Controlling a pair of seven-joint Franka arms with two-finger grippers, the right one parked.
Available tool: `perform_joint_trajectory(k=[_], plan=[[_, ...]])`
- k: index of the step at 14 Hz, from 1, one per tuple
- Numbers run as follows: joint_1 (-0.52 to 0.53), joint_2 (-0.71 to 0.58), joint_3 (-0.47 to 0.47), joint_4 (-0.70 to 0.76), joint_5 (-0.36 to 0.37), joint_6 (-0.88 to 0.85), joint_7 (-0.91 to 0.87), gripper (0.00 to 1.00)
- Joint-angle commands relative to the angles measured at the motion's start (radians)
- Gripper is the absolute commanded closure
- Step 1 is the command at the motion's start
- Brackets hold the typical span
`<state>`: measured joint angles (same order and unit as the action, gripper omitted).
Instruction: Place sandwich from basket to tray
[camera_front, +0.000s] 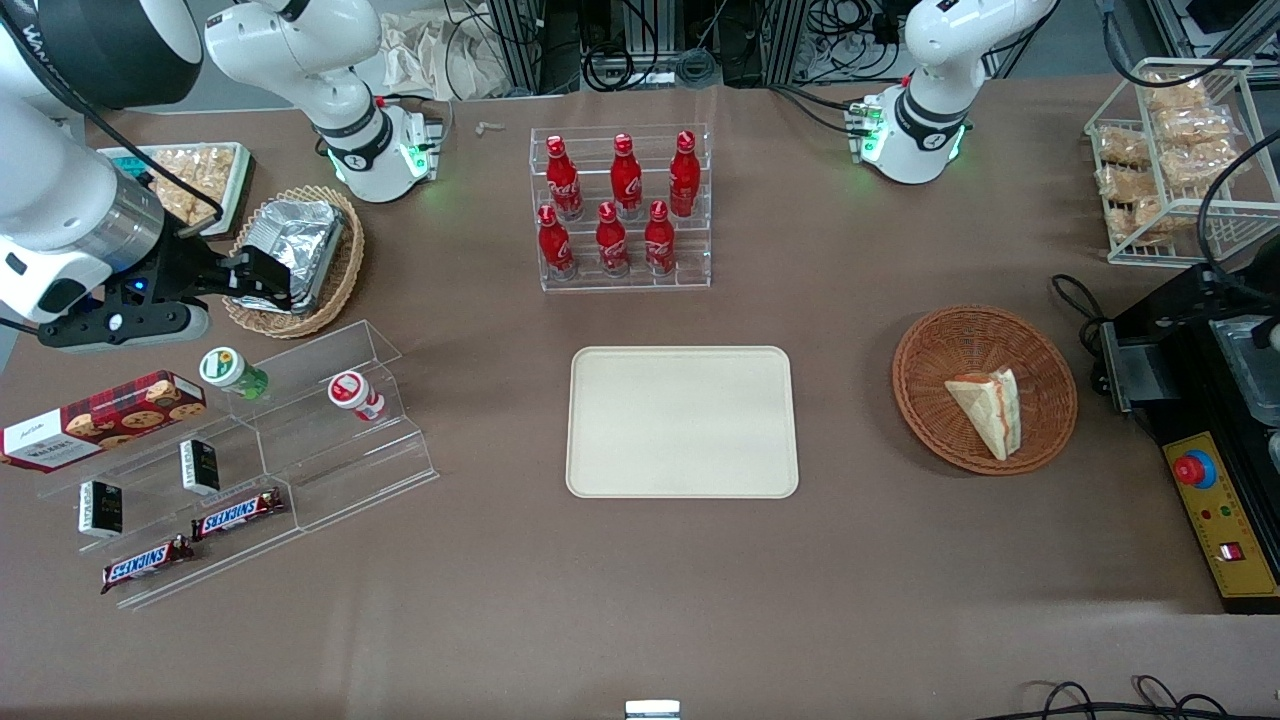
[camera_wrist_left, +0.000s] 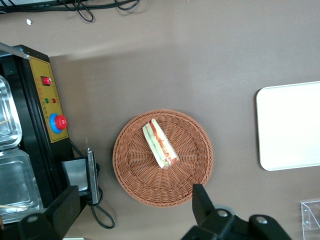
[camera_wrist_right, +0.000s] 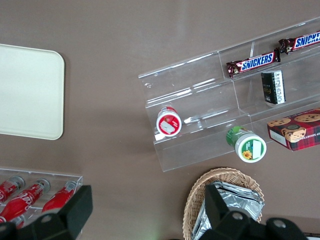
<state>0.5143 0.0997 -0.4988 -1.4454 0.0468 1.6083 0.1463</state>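
Observation:
The sandwich (camera_front: 988, 409) is a pale triangular wedge with red filling. It lies in the round reddish-brown wicker basket (camera_front: 925, 350), toward the working arm's end of the table. The cream tray (camera_front: 682, 421) lies flat beside the basket, with nothing on it. In the left wrist view my gripper (camera_wrist_left: 135, 192) hangs well above the basket (camera_wrist_left: 135, 175), open and holding nothing. One black fingertip (camera_wrist_left: 200, 194) stands over the basket's rim. The sandwich (camera_wrist_left: 160, 143) and part of the tray (camera_wrist_left: 290, 125) also show there. The gripper shows at the right edge of the front view.
A black machine with a red button (camera_front: 1195, 468) stands beside the basket at the table's end. A clear rack of red bottles (camera_front: 622, 205) stands farther from the front camera than the tray. A white wire rack of snack bags (camera_front: 1170, 150) stands near the working arm's base.

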Motion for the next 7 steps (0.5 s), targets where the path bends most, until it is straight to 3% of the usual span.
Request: perform_joint_trajectory(k=[1, 4, 7], plan=[[0.001, 0.018, -0.001, 0.039, -0.009, -0.039, 0.007, 0.00], [0.000, 0.018, -0.003, 0.036, -0.007, -0.045, 0.004, 0.00], [-0.007, 0.028, -0.023, 0.031, -0.015, -0.070, -0.150, 0.00]])
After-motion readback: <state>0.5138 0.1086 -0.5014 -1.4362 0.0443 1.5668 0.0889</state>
